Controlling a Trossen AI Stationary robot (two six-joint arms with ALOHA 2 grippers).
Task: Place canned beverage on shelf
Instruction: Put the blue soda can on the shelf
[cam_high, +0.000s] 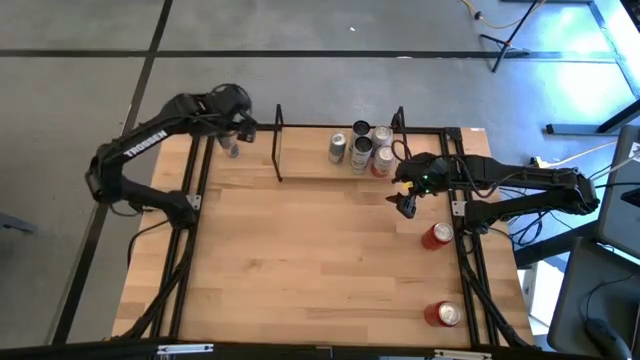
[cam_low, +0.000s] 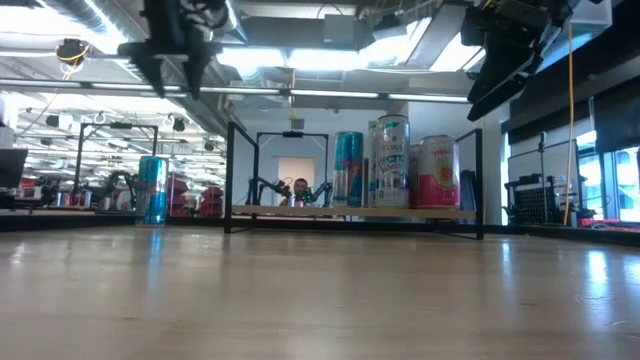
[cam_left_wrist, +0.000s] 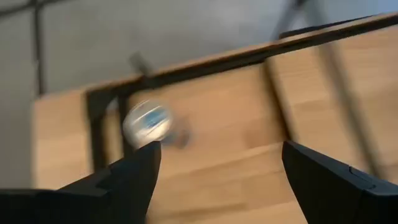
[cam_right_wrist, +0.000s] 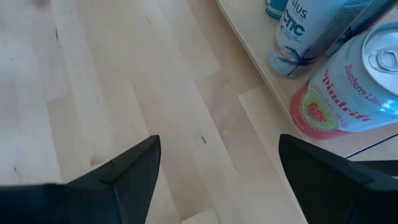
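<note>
Glossy metal cans (cam_low: 408, 162) on light-wood shelf (cam_low: 352, 212) (black wire frames).

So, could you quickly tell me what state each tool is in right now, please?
Left tool: open, holding nothing, above the blue can at the table's far left corner.
Right tool: open, holding nothing, beside the pink can on the shelf.

Grey floor (cam_high: 300, 25) spreads out around the wooden table (cam_high: 320, 270), bright ceiling lights (cam_low: 300, 60) glare above it, tall windows (cam_low: 610, 180) beside it, equipment racks (cam_low: 60, 180) well beyond it.
</note>
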